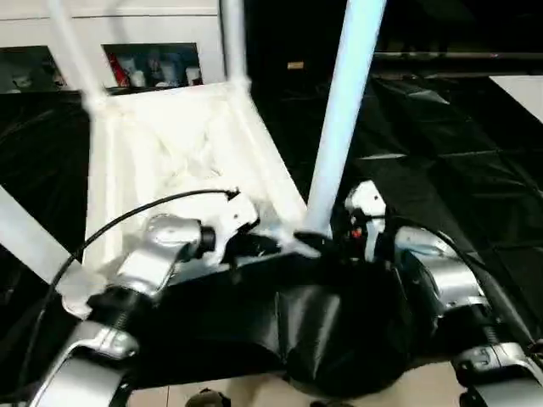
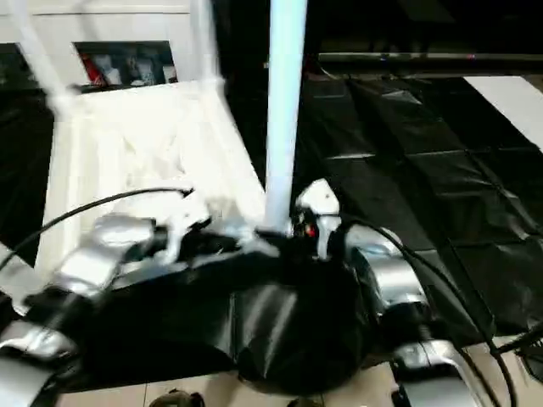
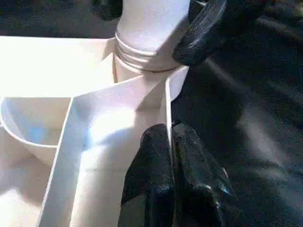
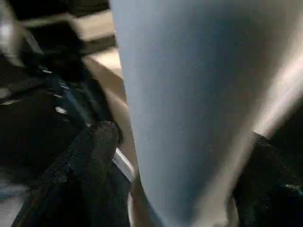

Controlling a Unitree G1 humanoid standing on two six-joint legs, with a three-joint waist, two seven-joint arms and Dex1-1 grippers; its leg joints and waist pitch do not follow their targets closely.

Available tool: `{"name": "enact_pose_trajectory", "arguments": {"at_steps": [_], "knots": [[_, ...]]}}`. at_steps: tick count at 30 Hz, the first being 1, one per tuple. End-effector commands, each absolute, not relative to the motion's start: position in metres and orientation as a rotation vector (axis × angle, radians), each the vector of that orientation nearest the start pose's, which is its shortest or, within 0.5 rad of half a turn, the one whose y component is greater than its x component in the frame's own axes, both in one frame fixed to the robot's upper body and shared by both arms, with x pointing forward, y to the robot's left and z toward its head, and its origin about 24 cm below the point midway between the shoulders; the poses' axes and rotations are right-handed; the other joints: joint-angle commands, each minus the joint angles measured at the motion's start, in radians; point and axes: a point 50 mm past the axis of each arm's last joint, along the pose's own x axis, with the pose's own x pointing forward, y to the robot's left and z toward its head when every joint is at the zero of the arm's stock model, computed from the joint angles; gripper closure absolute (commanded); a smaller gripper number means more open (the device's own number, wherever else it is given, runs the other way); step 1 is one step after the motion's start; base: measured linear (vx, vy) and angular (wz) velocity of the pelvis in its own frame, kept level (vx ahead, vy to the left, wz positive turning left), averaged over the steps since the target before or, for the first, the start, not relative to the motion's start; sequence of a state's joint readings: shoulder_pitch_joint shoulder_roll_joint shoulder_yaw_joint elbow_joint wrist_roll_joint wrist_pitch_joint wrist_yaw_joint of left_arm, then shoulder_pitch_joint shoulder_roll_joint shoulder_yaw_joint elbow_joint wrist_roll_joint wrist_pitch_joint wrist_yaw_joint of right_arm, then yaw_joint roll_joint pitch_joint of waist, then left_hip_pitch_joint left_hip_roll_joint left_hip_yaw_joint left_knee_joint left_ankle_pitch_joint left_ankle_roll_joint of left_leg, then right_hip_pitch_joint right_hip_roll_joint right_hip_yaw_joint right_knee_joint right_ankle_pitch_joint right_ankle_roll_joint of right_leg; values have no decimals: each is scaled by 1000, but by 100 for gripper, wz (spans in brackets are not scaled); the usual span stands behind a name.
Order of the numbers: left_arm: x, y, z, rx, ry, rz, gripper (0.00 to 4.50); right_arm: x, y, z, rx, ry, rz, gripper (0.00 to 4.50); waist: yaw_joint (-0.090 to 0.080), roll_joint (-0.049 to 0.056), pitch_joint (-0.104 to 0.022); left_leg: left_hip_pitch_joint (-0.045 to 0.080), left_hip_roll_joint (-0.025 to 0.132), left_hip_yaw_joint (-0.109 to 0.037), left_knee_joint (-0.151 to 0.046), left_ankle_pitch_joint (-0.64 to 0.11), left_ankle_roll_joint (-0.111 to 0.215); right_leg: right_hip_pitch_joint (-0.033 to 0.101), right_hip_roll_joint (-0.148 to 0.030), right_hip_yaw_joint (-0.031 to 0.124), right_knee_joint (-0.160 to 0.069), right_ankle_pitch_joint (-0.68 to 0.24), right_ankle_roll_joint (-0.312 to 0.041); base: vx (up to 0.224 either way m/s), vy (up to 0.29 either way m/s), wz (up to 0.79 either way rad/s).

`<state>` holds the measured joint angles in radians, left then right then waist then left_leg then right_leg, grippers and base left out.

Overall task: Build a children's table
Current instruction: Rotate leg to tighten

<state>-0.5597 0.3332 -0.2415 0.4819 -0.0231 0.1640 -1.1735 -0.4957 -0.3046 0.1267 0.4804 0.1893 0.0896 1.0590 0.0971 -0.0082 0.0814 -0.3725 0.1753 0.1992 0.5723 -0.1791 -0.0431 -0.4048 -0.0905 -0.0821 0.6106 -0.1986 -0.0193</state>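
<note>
The children's table lies upside down on the black cloth, its white ribbed underside (image 1: 170, 153) facing up. A long white leg (image 1: 339, 127) stands upright in the near right corner socket (image 3: 142, 61). Other legs (image 1: 233, 38) rise at the far corners, and another (image 1: 25, 237) shows at the left edge. My left gripper (image 3: 169, 142) is shut on the thin rim wall just beside that socket. My right gripper (image 4: 180, 156) stands open around the leg's base, with one black finger (image 4: 90, 156) on each side of it.
The black-draped work surface (image 1: 441, 170) spreads to the right and bunches up in folds (image 1: 339, 339) in front of me. A white shelf with coloured items (image 1: 153, 64) stands behind the table. A black cable (image 1: 127, 216) arcs over my left forearm.
</note>
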Motion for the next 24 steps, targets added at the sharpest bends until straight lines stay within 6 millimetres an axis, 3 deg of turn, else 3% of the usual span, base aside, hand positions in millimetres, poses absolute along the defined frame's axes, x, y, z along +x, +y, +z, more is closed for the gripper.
{"name": "enact_pose_trajectory", "arguments": {"at_steps": [1,8,17,24], "knots": [[308,114,64,272,338,-1385,450,307,-135,63,-114,213,1226,93,4,-11,-66,11,67,-23,-52,-78,143,52,-71,56,-56,-51,-268,0,0,0],[304,118,64,264,351,-1405,450,300,-131,61,-101,222,1303,122,8,-19,-62,11,65,-24,-56,-115,112,51,-77,58,-65,-133,-253,0,0,0],[303,118,63,264,358,-1406,450,300,-129,60,-103,236,1319,204,11,-20,-68,10,64,-23,-50,-62,135,53,-74,57,-55,-63,-262,0,0,0],[305,118,63,274,355,-1377,450,300,-129,56,-95,241,1293,245,14,-17,-70,11,64,-24,-49,-79,120,54,-75,57,-55,-84,-258,0,0,0]]}}
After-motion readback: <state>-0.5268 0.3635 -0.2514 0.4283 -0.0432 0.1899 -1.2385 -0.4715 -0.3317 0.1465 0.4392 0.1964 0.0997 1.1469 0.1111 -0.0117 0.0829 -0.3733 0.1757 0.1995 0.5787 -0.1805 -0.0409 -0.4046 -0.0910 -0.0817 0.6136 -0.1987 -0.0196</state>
